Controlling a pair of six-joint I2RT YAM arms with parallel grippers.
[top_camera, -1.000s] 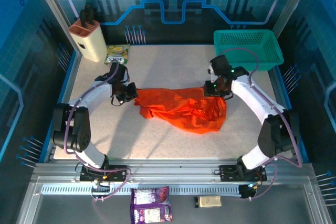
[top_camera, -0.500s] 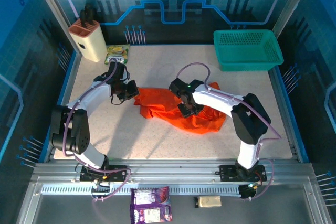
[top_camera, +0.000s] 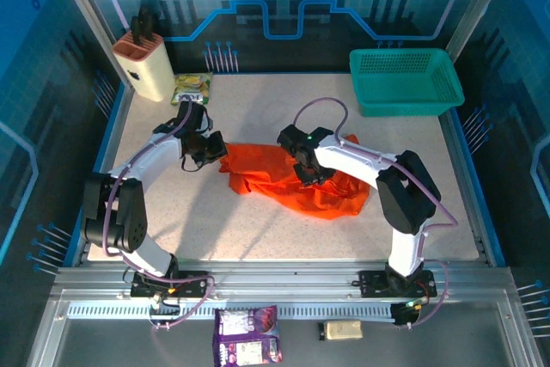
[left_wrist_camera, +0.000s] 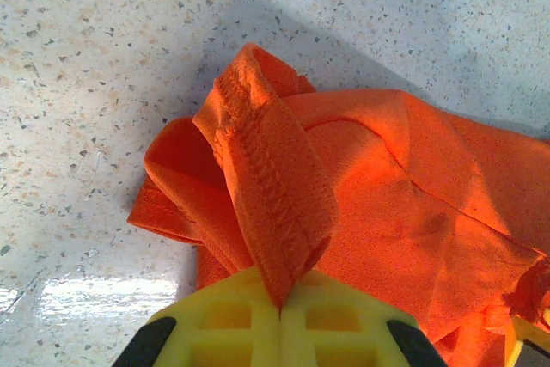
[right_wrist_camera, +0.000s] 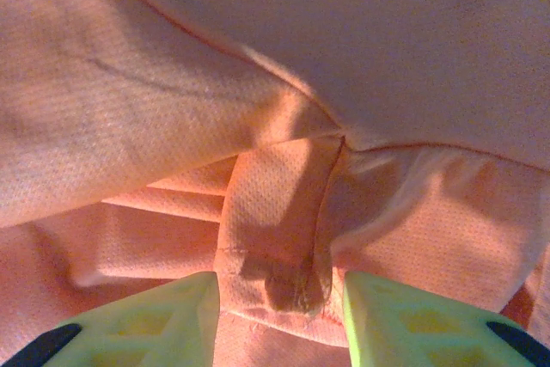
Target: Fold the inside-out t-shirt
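Left end effector (left_wrist_camera: pixel 281 302) pinches the t-shirt (left_wrist_camera: pixel 387 169); right end effector (right_wrist_camera: pixel 279 298) straddles it.

Plain bright orange short-sleeved cloth t-shirt (top_camera: pixel 275 185), soft, heavily wrinkled, lies crumpled in an elongated left-to-right heap mid-way across the speckled table (top_camera: pixel 258 118), overlock stitching exposed on a hem fold raised at its left end, middle bunched into ridges.
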